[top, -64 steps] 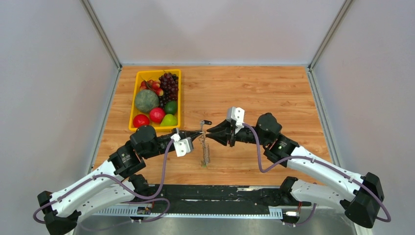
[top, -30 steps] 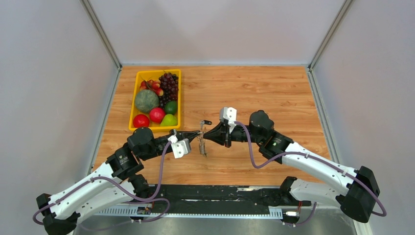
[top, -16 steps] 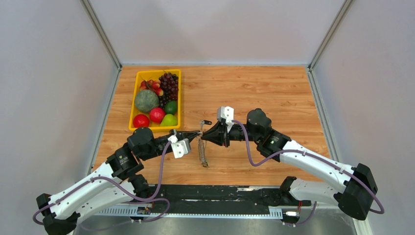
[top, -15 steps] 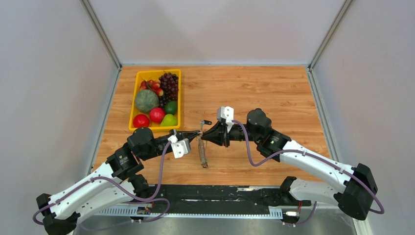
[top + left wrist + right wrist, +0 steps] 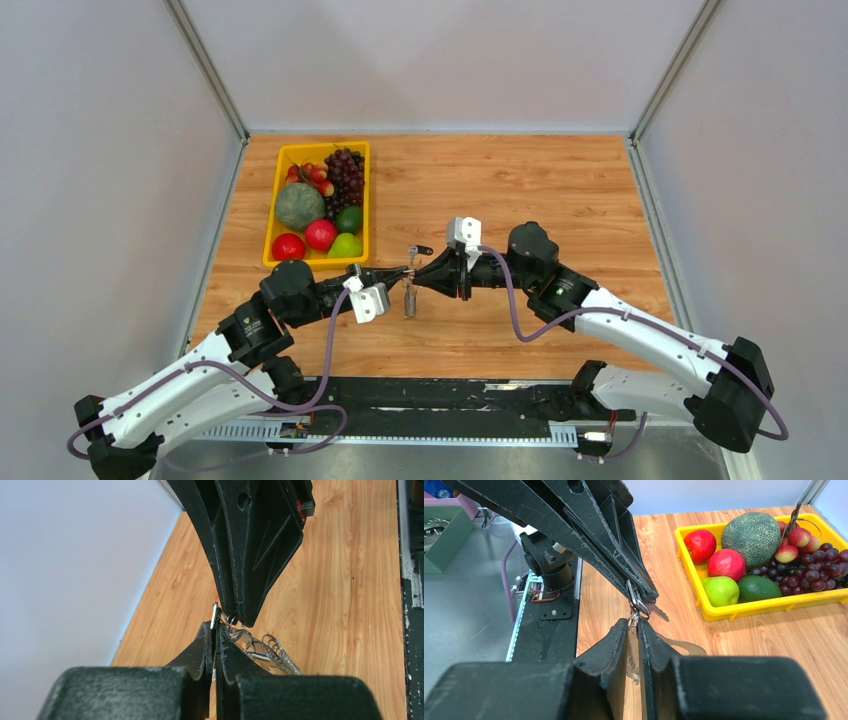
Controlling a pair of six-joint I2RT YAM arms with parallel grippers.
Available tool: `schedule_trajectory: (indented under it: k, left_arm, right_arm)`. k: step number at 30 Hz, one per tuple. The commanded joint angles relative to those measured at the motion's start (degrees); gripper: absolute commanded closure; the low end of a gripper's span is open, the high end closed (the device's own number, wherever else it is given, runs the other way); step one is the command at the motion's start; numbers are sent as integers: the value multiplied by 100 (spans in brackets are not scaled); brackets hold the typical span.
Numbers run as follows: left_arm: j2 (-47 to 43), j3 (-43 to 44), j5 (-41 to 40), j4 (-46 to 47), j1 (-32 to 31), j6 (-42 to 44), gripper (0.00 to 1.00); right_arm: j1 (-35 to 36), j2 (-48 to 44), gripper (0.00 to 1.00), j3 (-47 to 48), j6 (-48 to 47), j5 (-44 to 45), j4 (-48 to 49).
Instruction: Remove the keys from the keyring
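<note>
Wooden table (image 5: 560, 190), grey walls round it, and it all comes down to the middle of the board, where the two arms meet nose to nose. Left gripper (image 5: 407, 270) comes in from the left, clamped tight on a thin flat sliver of metal at the top of the keyring (image 5: 409, 301). Whether that's ring wire or key blade, I can't tell. Right gripper (image 5: 419, 279) comes in from the right, its tip right at that same spot. Its jaws are a slit apart with silver metal in the slit, and I honestly can't say if it has a real hold. The keyring hangs down from that meeting point, long axis roughly vertical, with the keys (image 5: 658, 612) bunched at the top between the tips. So my guess is any pull goes sideways, along the line of the arms. One black-headed key (image 5: 419, 250) sticks out from the keyring just behind the tips. Yellow fruit tray (image 5: 272, 215) sits well off to the far left, with bare wood to the right and front.
</note>
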Motion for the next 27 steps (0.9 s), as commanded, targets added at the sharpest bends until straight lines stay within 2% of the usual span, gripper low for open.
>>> schedule_trajectory:
  k: [1,5,6,14,21,27]
  left_arm:
    - [-35,18,66,402,-11,99,100]
    - [-38,18,78,405,-15,99,100]
    - [-35,18,68,401,-11,99,100]
    - [-31,22,25,406,-12,83,100]
    - [44,17,86,401,-15,56,100]
    - [150,17,233,358,-16,63,100]
  right_arm:
    - [-9,-169,84,169,20,-49,141]
    - [-5,-132,99,185,28,-87,138]
    - [-2,-120,100,181,34,-91,140]
    - [-8,-284,100,124,75,94,240]
    - [-9,-787,100,-346,320,253,1052]
    - [-2,-928,100,-396,364,317,1181]
